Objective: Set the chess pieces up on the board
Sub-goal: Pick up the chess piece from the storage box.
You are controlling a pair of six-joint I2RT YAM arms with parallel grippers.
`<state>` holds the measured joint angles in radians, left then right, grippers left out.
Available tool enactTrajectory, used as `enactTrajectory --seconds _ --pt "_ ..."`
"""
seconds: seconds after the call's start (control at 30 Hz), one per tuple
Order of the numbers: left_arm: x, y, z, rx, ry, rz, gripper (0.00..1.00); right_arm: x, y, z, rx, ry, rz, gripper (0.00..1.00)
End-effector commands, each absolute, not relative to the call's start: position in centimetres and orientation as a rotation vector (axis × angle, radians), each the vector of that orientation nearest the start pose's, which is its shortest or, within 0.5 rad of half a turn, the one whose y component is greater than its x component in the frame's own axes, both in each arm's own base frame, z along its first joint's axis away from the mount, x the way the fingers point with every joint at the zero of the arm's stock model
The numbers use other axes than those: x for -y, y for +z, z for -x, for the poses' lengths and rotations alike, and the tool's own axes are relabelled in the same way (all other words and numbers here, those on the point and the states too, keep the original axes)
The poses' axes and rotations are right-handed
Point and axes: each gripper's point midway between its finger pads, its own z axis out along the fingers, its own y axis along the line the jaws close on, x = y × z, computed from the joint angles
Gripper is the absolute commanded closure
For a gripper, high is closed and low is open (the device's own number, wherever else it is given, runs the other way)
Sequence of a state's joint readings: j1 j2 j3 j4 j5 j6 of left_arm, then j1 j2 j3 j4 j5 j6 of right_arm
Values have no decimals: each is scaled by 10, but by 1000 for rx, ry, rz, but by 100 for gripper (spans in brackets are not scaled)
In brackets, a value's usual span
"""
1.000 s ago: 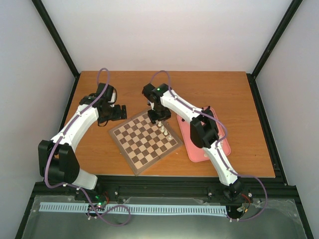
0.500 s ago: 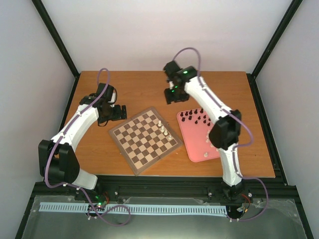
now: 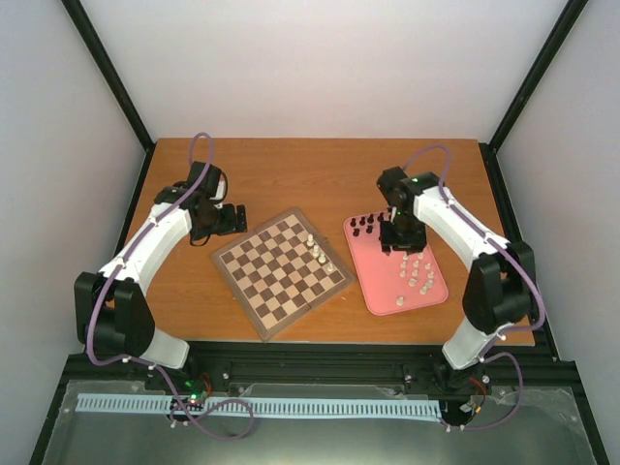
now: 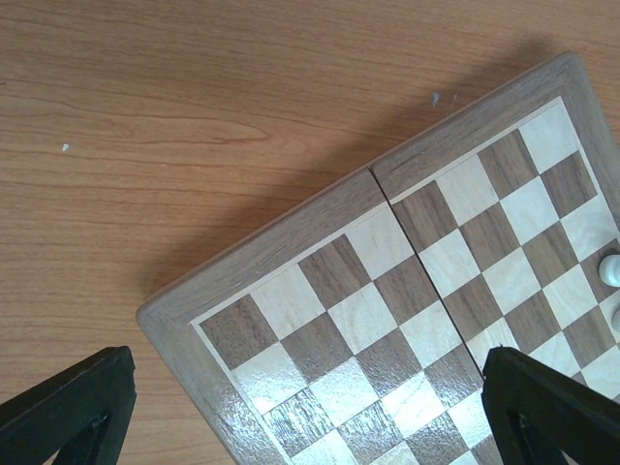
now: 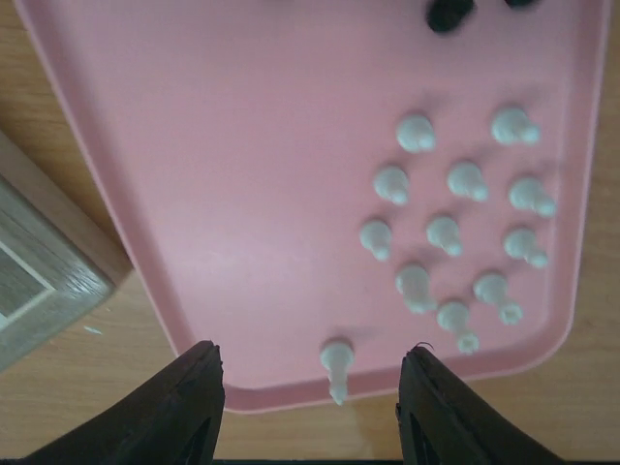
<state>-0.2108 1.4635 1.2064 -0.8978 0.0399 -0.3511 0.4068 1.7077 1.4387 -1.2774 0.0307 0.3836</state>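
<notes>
The board (image 3: 276,281) lies tilted at the table's middle, with four cream-white chess pieces (image 3: 319,254) in a row along its right edge. Other white pieces (image 3: 418,272) and black pieces (image 3: 366,224) stand on a pink tray (image 3: 380,281). My right gripper (image 3: 402,237) hovers open over this tray. In the right wrist view its fingers (image 5: 312,378) straddle one lone white piece (image 5: 336,368) near the tray's rim without touching it. My left gripper (image 3: 232,219) hangs wide open and empty over the board's left corner (image 4: 320,291).
Several white pieces (image 5: 444,232) cluster on the pink tray (image 5: 223,174) to the right of the straddled one, and black ones (image 5: 448,14) stand at its far end. The board's corner (image 5: 39,281) lies just left of the tray. Black frame posts edge the table.
My right arm has swung from the board's far corner, round the back of the table, to above the pink tray, and its jaws have narrowed a little. The left arm has not moved.
</notes>
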Motion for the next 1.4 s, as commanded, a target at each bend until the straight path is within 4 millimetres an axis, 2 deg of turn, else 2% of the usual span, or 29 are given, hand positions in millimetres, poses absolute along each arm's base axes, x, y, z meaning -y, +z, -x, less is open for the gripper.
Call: enactTrajectory --seconds 0.0,0.17,0.37,0.53,0.77,0.97,1.37 --pt "86 149 -337 -2739 -246 154 0 -114 135 -282 -3044 79 -102 50" --pt "85 144 -337 -2749 -233 149 0 -108 127 -260 -3066 88 -146 52" --pt "90 142 -336 -2758 -261 145 0 -104 103 -225 -3139 127 -237 55" --pt "93 141 -337 -2765 -262 133 0 -112 81 -204 -3194 238 -279 56" --pt "93 140 -335 -2766 -259 130 0 -106 59 -197 -3244 178 -262 55" --pt "92 142 -332 -2761 -256 131 0 -101 45 -200 -3266 98 -271 55" --pt "91 142 -333 -2757 -247 130 0 -90 25 -197 -3294 -18 -271 57"
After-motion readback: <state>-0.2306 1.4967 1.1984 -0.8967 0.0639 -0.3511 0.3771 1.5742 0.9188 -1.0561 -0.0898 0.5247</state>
